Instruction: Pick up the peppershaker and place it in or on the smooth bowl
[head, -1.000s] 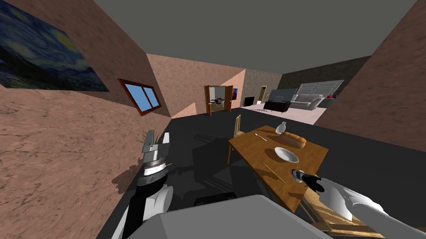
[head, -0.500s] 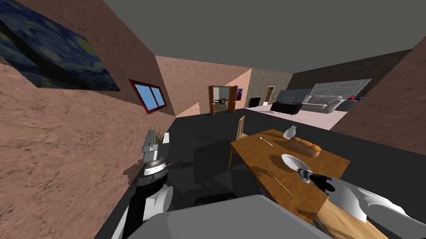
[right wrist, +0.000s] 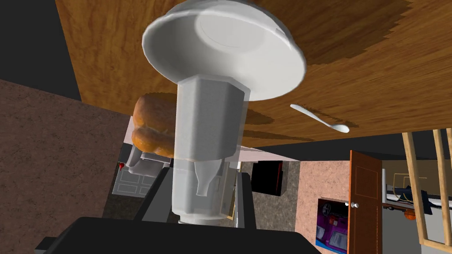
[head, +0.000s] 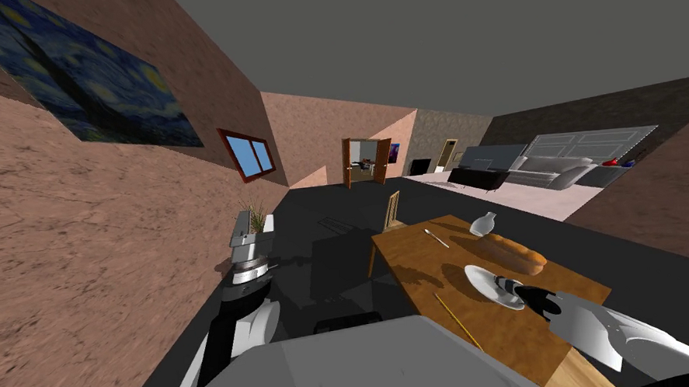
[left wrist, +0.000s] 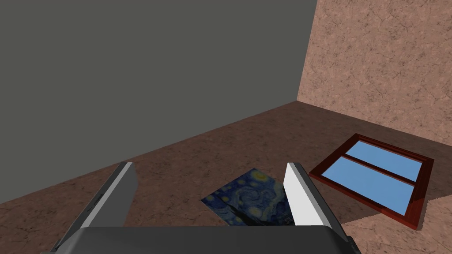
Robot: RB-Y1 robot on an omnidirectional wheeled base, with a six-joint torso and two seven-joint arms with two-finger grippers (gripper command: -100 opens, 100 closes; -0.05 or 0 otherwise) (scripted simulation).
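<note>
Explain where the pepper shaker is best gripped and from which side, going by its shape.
Take the pepper shaker by its straight, faceted body, blades on two opposite flat faces, coming in along its length from one end. The flats probably give thin blades flush contact. The right gripper holds it this way, its free end towards the white bowl.

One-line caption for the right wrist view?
Right claw grips the translucent shaker close to the white bowl on the wooden table.
</note>
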